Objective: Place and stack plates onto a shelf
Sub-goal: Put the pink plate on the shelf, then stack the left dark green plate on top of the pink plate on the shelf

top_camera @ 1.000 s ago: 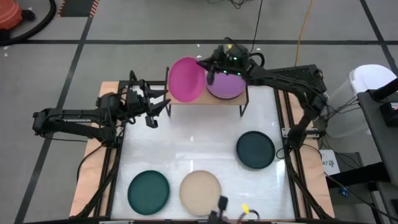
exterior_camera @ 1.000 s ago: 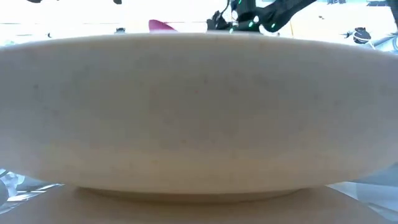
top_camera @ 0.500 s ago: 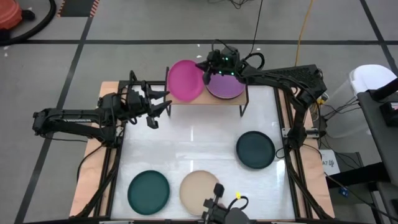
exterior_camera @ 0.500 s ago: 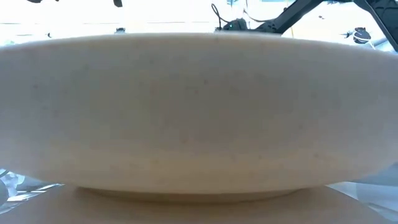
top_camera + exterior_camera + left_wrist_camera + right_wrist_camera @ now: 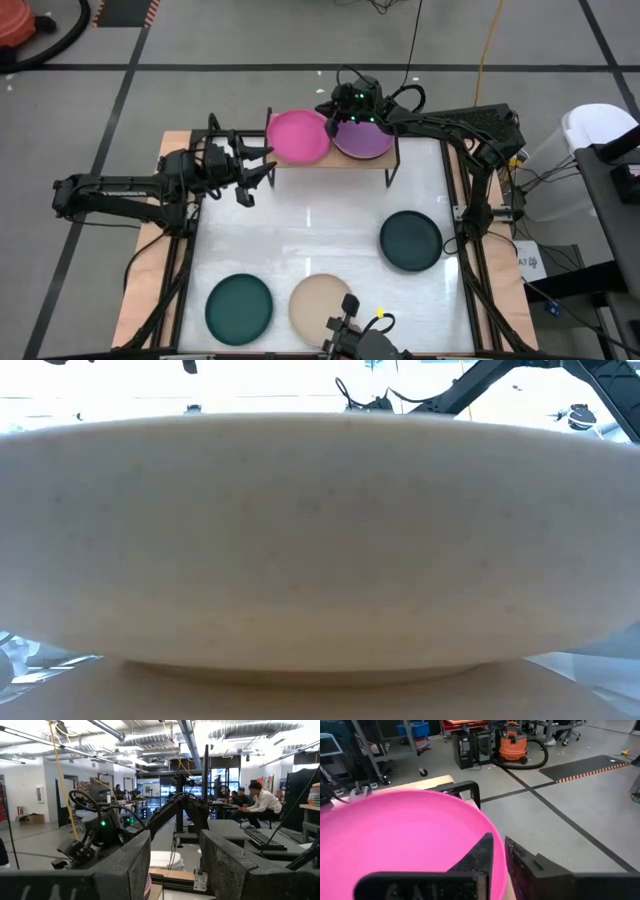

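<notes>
I see the magenta plate lying on the left half of the shelf, its rim between the opening fingers of my right gripper; the right wrist view shows the fingers on either side of the plate's edge. Beside it on the shelf sits the purple plate. My left gripper hovers just left of the shelf, fingers spread apart and empty. On the white table lie two dark teal plates and a beige plate, which fills the low view.
</notes>
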{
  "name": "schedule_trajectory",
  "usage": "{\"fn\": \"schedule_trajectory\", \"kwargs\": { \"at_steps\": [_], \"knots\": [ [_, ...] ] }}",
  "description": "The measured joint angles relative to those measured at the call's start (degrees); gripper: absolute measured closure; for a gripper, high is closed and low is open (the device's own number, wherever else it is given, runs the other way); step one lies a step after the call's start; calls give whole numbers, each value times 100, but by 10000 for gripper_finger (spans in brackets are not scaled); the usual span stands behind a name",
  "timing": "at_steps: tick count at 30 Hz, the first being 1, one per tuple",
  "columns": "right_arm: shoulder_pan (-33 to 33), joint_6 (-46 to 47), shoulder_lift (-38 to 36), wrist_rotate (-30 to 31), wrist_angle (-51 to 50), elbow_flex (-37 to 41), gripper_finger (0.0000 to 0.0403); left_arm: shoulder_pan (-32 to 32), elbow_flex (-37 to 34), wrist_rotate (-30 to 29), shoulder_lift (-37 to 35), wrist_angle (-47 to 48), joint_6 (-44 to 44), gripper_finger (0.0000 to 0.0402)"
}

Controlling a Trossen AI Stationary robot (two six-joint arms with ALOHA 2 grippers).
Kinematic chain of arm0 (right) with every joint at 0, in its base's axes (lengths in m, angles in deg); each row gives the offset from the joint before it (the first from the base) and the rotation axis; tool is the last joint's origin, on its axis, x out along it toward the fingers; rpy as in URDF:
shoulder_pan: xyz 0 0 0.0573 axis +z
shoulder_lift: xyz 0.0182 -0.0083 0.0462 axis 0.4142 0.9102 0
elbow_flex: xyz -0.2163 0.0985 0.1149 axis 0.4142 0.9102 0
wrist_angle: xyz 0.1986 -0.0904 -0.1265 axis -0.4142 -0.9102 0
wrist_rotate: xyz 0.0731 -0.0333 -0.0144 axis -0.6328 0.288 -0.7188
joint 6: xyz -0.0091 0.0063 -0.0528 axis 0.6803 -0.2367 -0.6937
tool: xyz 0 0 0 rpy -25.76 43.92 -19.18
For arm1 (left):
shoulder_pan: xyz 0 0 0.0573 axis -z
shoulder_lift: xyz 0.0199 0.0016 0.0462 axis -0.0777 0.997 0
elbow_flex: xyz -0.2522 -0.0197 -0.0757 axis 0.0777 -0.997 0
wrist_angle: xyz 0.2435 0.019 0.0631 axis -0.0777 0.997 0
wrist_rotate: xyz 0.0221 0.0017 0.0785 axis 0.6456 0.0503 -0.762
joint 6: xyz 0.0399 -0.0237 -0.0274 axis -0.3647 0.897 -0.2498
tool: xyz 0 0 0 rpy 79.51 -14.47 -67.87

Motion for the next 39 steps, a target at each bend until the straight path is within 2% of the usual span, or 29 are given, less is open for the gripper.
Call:
{"fn": "schedule_trajectory", "kwargs": {
  "at_steps": [8, 13, 22, 30, 39],
  "knots": [
    [0, 3, -39, 176, -148, 2, 343, -2, 0, -2, 0, 15, 150, 225],
    [15, 63, -404, 118, -158, 4, 342, -2, 0, -2, 0, 157, 280, 225],
    [178, 39, -1585, -832, -1034, 105, 342, 20, -4, -4, 292, 355, 388, 225],
    [715, -408, -2926, -905, -928, 1431, 342, 23, -2, -2, 873, -137, 431, 225],
    [1017, 160, -4391, -904, 598, 3500, 342, 117, -2, 0, 1342, -168, 581, 225]
  ]
}}
